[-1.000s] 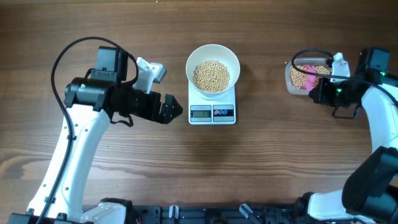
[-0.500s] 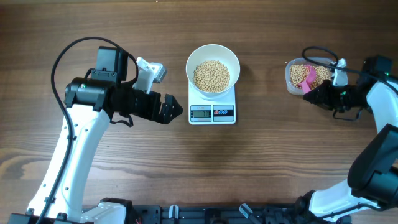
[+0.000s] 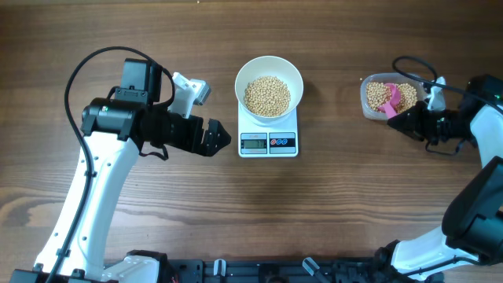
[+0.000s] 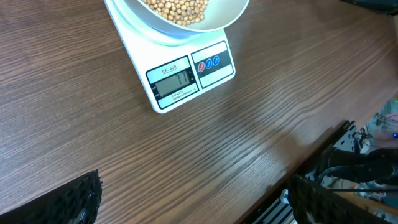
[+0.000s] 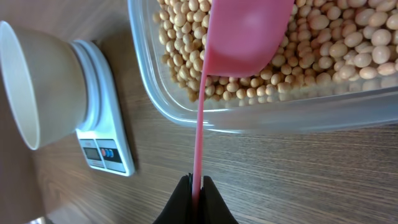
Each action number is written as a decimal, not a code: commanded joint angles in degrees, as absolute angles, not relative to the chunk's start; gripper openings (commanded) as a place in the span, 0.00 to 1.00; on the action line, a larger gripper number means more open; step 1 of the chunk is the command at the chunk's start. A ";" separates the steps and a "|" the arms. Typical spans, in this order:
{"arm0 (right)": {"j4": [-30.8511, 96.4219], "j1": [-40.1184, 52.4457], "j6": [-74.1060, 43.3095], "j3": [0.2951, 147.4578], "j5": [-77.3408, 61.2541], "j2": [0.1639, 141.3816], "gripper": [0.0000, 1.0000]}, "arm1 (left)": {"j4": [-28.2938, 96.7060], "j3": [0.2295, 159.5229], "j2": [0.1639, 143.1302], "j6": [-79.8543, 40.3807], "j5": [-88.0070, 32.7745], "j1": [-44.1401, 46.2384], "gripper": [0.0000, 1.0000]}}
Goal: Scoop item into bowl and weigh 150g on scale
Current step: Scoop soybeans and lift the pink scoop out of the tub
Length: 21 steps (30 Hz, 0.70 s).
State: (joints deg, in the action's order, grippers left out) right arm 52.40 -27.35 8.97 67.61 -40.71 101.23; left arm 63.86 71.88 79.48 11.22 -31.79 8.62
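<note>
Table [image 3: 346,196] of brown wood carries everything. Left gripper [image 3: 216,138] hangs just left of scale [image 3: 268,142], jaws spread wide, holding nothing. Right gripper [image 5: 196,186] at far right, pinched tight on scoop handle. Scale at centre; display digits too small to read. White bowl [image 3: 297,79] sits on scale. Clear tub [image 3: 367,106] well right of scale. Pink scoop [image 3: 393,98]: cup inside tub. Beans [image 3: 267,96]: heap in bowl, more in tub.

The small round pale-tan beans [image 3: 267,96] are showing even beige; the round plain white bowl [image 3: 296,83] and flat white plastic scale [image 3: 268,143] are matching, the scale carrying a grey display and red and blue buttons. The pink plastic scoop [image 3: 393,101] is showing solid pink, the brown wooden table [image 3: 330,212] streaky darker grain.
</note>
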 commanded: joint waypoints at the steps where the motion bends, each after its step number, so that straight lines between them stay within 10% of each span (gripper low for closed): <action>1: 52.38 -29.02 9.02 67.00 -47.64 102.32 0.04 | 63.88 71.57 78.91 11.11 -32.91 8.88 1.00; 21: 54.96 -37.12 13.45 67.00 -53.15 102.35 0.04 | 63.88 71.57 78.91 11.11 -32.91 8.88 1.00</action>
